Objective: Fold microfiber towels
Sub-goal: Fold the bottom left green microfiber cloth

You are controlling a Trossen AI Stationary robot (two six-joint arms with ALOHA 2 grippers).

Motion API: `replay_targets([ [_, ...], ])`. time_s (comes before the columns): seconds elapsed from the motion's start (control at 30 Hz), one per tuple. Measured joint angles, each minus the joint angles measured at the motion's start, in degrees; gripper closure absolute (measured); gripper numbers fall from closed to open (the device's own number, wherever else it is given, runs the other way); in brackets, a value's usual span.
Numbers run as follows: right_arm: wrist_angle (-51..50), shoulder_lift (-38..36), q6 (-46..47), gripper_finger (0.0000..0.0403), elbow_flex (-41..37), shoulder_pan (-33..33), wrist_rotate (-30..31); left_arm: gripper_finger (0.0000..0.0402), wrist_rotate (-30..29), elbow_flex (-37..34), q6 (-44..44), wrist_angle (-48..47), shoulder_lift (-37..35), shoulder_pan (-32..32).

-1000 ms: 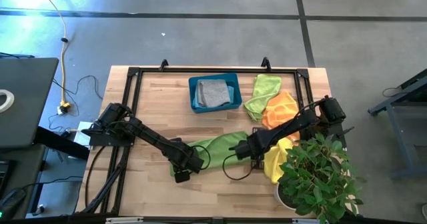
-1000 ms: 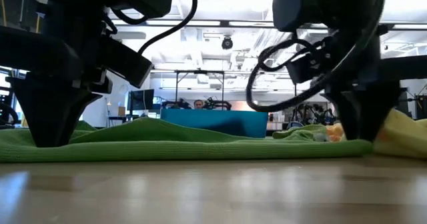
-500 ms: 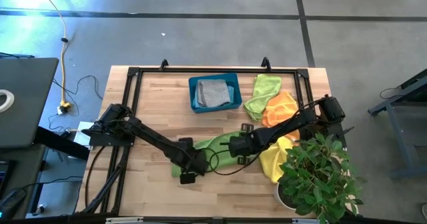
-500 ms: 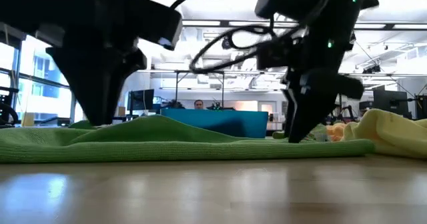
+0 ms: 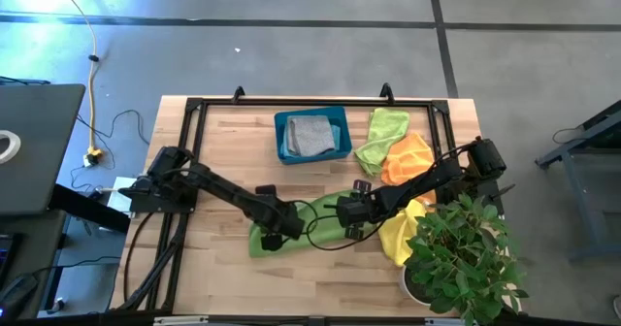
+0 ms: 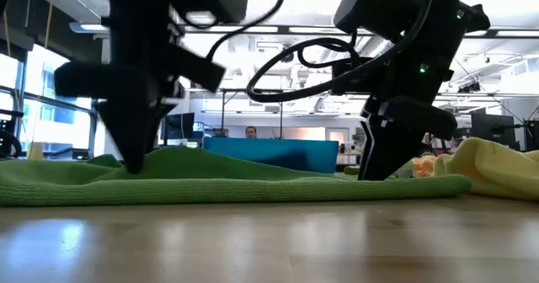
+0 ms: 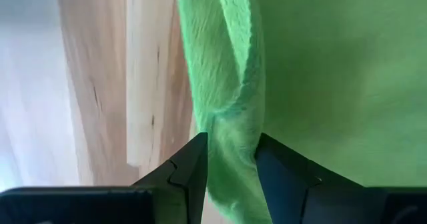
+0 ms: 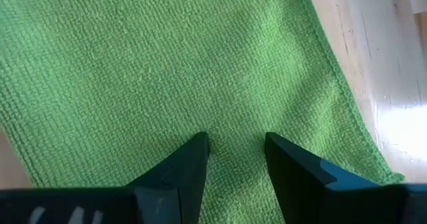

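Note:
A lime green towel [image 5: 315, 231] lies spread on the wooden table near its front middle; it also shows in the low view [image 6: 236, 186]. My left gripper [image 5: 278, 224] stands over the towel's left part, part open above a raised fold [image 7: 230, 164]. My right gripper [image 5: 349, 214] stands on the towel's right part [image 8: 237, 157], its fingers close together and pointing down at the flat cloth. A grey towel [image 5: 310, 134] lies in the teal bin. Another green towel [image 5: 383, 132], an orange one [image 5: 408, 156] and a yellow one [image 5: 398, 234] lie at the right. My left gripper is part open above a raised fold of the green towel [image 7: 230, 127] and holds nothing, at the towel's left edge, coming from above and pointing down. The fold runs along below the fingers; the rest of the towel lies on the table. My right gripper has its fingertips [image 8: 190, 159] down on the towel's surface near its right edge [image 8: 347, 97], from above, with a little cloth [image 8: 235, 139] between them. The towel around them lies flat on the table.
The teal bin [image 5: 283, 140] stands at the far middle. A potted plant [image 5: 466, 263] stands at the near right corner, close to the right arm. A black frame [image 5: 194, 108] runs around the table's top. Bare wood lies in front of the towel [image 5: 310, 277].
My left gripper has gone toward the far edge and a little to the right. My right gripper has gone toward the table's left over the towel. The towel still reaches about as far from left to right.

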Motion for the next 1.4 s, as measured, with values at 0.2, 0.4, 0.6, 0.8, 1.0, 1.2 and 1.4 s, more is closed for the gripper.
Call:
replay_targets([
  [0.2,0.03,0.09,-0.07,0.0254,-0.04,0.0,-0.08,0.0287,0.23,-3.09,-2.26,-0.08,-0.02,0.77],
  [0.4,0.07,0.16,-0.02,0.0254,-0.07,0.0,-0.18,0.0287,0.23,-3.35,-2.59,-0.16,-0.09,0.72],
  [0.6,0.23,0.16,-0.02,0.0254,-0.11,0.0,-0.22,0.0287,-0.12,-1.21,-6.21,-1.04,-0.11,-0.28],
  [0.8,0.23,0.16,0.48,0.0254,-0.13,0.0,-0.26,0.0287,-1.04,2.56,-4.2,-1.42,-0.11,-2.18],
  [1.0,0.22,0.16,1.49,0.0254,-0.15,0.07,-0.44,0.0287,2.63,0.08,-2.96,-3.0,-0.15,-3.18],
  [1.2,0.21,0.16,1.49,0.0254,-0.16,0.07,-0.48,0.0287,4.08,-4.19,-5.36,-2.9,-0.15,-3.12],
  [1.4,0.84,0.26,1.49,0.0254,-0.18,0.07,-0.6,0.0287,4.72,-7.17,-8.12,-3.52,-0.48,-3.02],
])
